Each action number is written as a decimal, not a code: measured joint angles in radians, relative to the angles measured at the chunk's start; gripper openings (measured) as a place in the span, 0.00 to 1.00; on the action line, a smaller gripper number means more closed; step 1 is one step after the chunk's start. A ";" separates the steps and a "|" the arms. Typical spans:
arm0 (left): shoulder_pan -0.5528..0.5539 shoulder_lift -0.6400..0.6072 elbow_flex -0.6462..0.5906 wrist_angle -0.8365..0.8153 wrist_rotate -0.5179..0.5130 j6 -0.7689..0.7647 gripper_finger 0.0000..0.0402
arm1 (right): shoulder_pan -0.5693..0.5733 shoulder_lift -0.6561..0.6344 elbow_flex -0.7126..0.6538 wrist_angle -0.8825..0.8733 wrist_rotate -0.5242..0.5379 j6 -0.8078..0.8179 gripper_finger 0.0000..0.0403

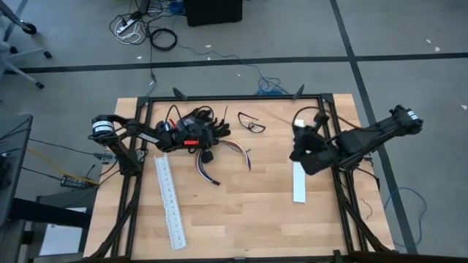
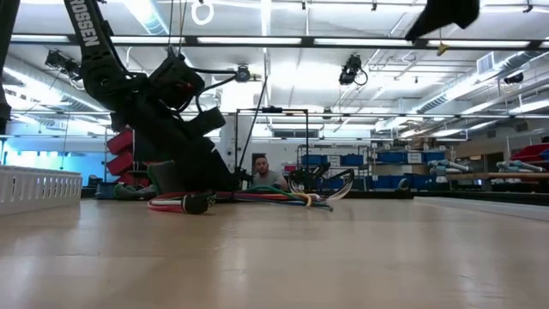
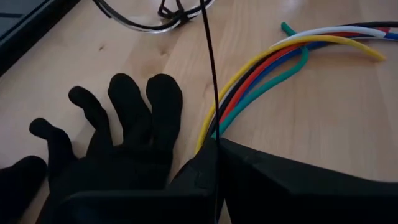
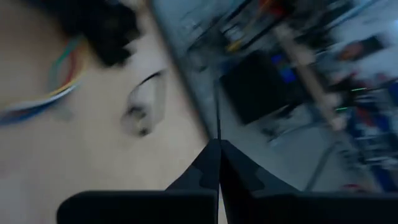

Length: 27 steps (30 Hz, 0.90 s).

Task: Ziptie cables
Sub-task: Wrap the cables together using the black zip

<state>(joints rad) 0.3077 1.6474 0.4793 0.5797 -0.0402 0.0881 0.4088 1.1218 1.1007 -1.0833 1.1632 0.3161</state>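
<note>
Left gripper (image 1: 191, 140) closed, holding a black zip tie, touching the cables (image 1: 219, 155) near bench's far edge | cables fan toward right gripper (image 1: 301, 150), closed, well apart | left arm nearer

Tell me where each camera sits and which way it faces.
High view: overhead, straight down; both arms, left claw at the cables, right claw apart.
Low view: table height, looking across; left arm above the cables.
Left wrist view: on the left arm; its shut claw at the cables, a black glove beside.
Right wrist view: shut claw, blurred.
All four show the cables.
</note>
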 joint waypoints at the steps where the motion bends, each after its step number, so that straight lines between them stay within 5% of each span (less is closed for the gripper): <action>1: 0.000 0.000 0.000 0.001 0.000 -0.010 0.00 | 0.001 -0.010 0.000 0.015 0.033 -0.018 0.00; 6: -0.013 0.002 -0.001 0.055 0.110 -0.084 0.00 | -0.025 -0.028 0.000 0.146 0.071 -0.144 0.00; 12: -0.058 0.002 -0.001 0.200 0.274 -0.167 0.00 | -0.045 0.028 0.001 0.343 -0.034 -0.295 0.00; 20: -0.088 0.002 -0.001 0.375 0.242 -0.205 0.02 | -0.061 0.124 0.001 0.394 -0.081 -0.300 0.00; 27: -0.089 0.002 -0.001 0.341 0.217 -0.144 0.23 | -0.064 0.149 0.001 0.426 -0.090 -0.296 0.00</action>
<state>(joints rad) 0.2192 1.6497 0.4786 0.9210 0.1772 -0.0559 0.3444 1.2705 1.1015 -0.6570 1.0730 0.0202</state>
